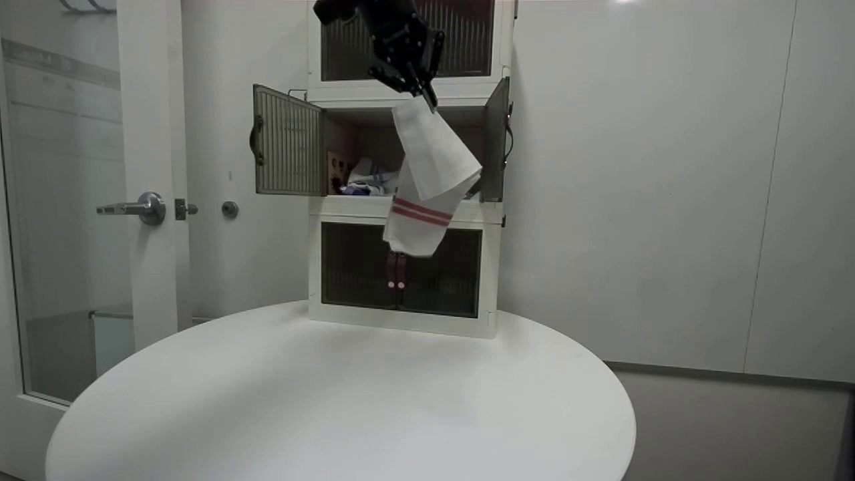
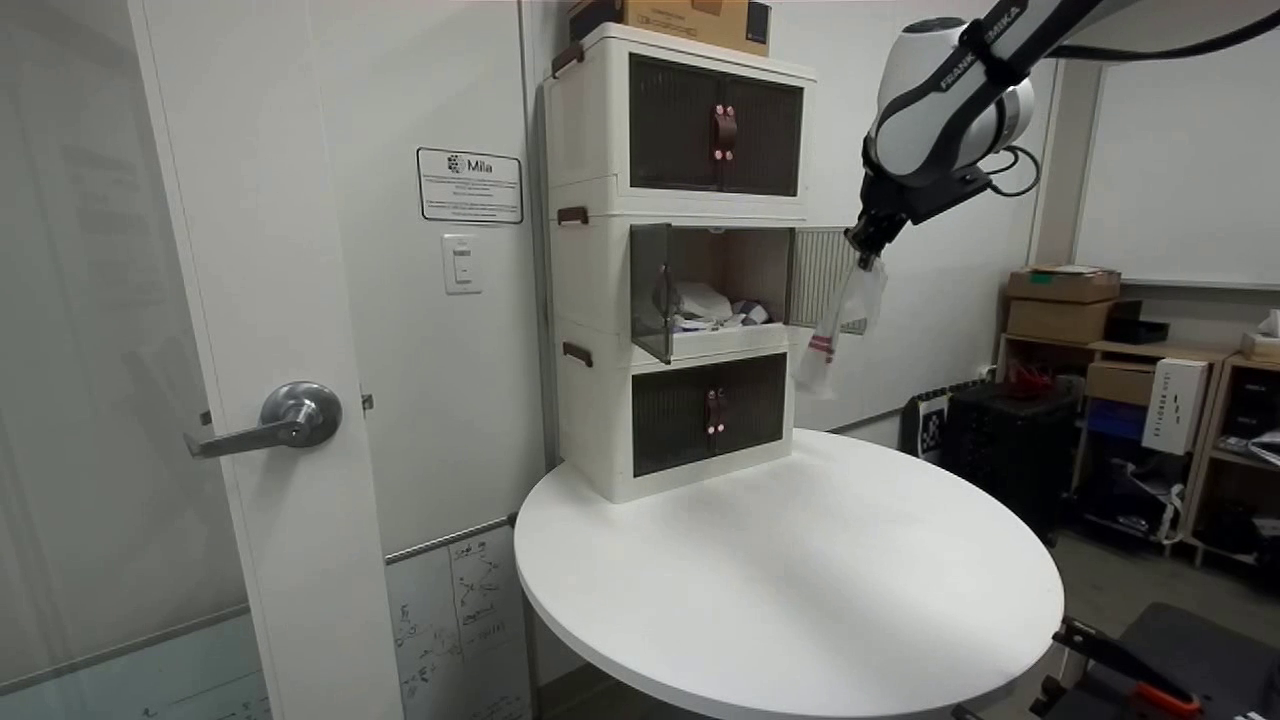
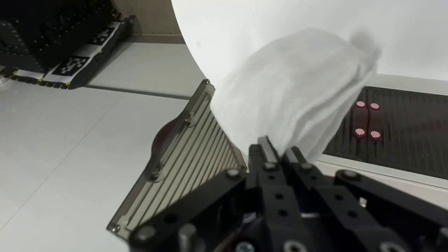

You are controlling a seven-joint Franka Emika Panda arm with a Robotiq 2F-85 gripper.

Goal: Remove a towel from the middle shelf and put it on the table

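The claw (image 3: 281, 149) pinches the red-striped white towel (image 1: 434, 153), which hangs over the worktop (image 1: 347, 401), outside the open middle shelf (image 1: 374, 137).

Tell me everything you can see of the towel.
The towel is soft-looking white cloth with red stripes across its lower part. It hangs creased from the gripper, which is shut on its top; one flap laps over the rest and the lower end is loose. It is out in front of the middle shelf, higher than the table and clear of it. Whether it brushes an open door is unclear.
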